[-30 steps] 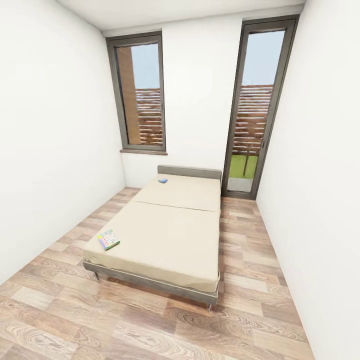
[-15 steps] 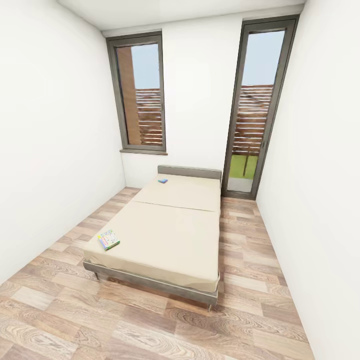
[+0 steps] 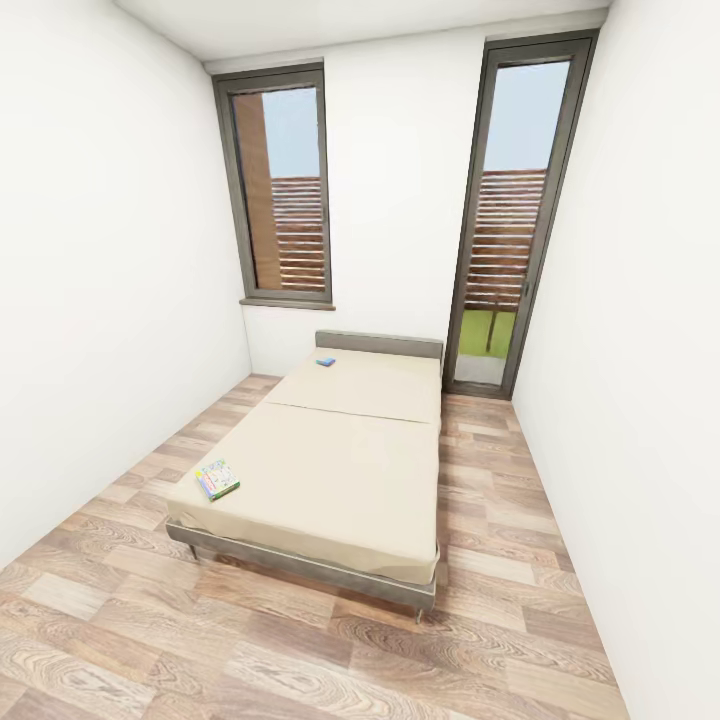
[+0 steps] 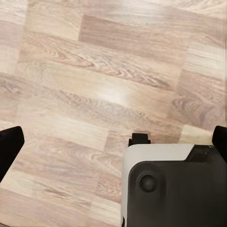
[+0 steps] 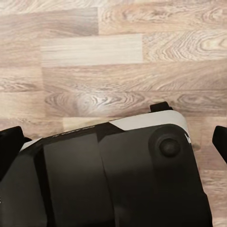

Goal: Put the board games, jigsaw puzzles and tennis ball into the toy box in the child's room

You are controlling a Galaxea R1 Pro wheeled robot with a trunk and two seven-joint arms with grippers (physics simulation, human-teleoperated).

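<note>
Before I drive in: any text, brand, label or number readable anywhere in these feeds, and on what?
No text can be read in any feed.
Colourful green-edged board game at the near left corner of the bed: busy print, too small to read.
Small blue board game near the headboard: too small to read.
Walls, windows and wood floor: no sign or label.
Robot base: faint print, too small to read.

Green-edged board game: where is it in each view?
Head: green-edged board game lies on the bed, by its nearest left corner.
Left wrist: camera faces wood-plank floor and robot's grey-black body.
Right wrist: likewise, floor and body.
Shared landmark: the wood-plank floor.
</note>
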